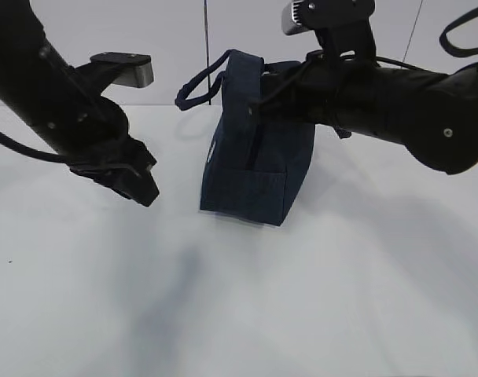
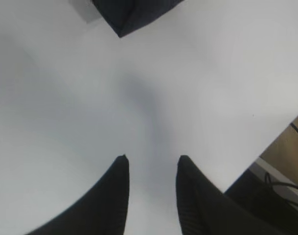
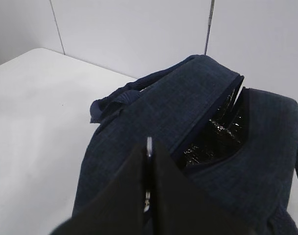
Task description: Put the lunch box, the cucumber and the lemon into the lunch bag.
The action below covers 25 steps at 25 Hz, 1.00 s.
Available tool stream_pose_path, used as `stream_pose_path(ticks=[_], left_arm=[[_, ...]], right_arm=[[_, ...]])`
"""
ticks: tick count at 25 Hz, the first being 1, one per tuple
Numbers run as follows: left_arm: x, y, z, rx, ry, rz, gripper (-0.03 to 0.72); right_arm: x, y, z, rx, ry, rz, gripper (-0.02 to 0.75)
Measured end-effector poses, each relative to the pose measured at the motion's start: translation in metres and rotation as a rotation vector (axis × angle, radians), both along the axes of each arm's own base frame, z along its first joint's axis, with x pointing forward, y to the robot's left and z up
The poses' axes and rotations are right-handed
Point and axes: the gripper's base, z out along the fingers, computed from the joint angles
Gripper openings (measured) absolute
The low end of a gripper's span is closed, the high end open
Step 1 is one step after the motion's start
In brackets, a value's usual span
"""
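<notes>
The dark navy lunch bag [image 1: 251, 169] stands in the middle of the white table, its loop handles toward the wall. Its top zipper is partly open, and shiny foil lining [image 3: 222, 132] shows in the gap. My right gripper [image 3: 149, 147] reaches over the bag top [image 1: 290, 78] and is shut on the silver ring pull [image 3: 149, 142]. My left gripper [image 1: 141, 184] hovers left of the bag, open, with only bare table between its fingers [image 2: 151, 159]. One corner of the bag [image 2: 132, 12] shows in the left wrist view. The lunch box, the cucumber and the lemon are out of view.
The white table [image 1: 239, 314] runs to a pale wall behind. Its edge [image 2: 266, 147] shows in the left wrist view, with a dark stand and cables [image 2: 281, 191] below. A pale grey block [image 2: 85, 10] sits beside the bag's corner; I cannot tell what it is.
</notes>
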Motion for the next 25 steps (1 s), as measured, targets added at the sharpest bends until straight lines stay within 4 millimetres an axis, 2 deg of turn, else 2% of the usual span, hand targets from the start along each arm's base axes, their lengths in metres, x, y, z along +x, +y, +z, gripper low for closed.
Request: stream_pose_path(ticks=[6,12,19,25], left_arm=[[0.001,-0.005,-0.016,-0.093,-0.106,-0.029,0.264],[0.010,-0.011,-0.016,-0.173,-0.236,-0.042,0.396],[0.019,-0.022,-0.033,-0.244,-0.253,-0.071,0.415],[0.023,-0.040,-0.040,-0.261,-0.359,-0.103,0.414]], right_arm=[[0.006,0.001,0.011,0.027,0.080,-0.040,0.000],[0.010,0.004,0.022,0.030,0.154,-0.054,0.000],[0.014,0.007,0.036,0.060,0.196,-0.064,0.000],[0.014,0.007,0.040,0.089,0.223,-0.073,0.000]])
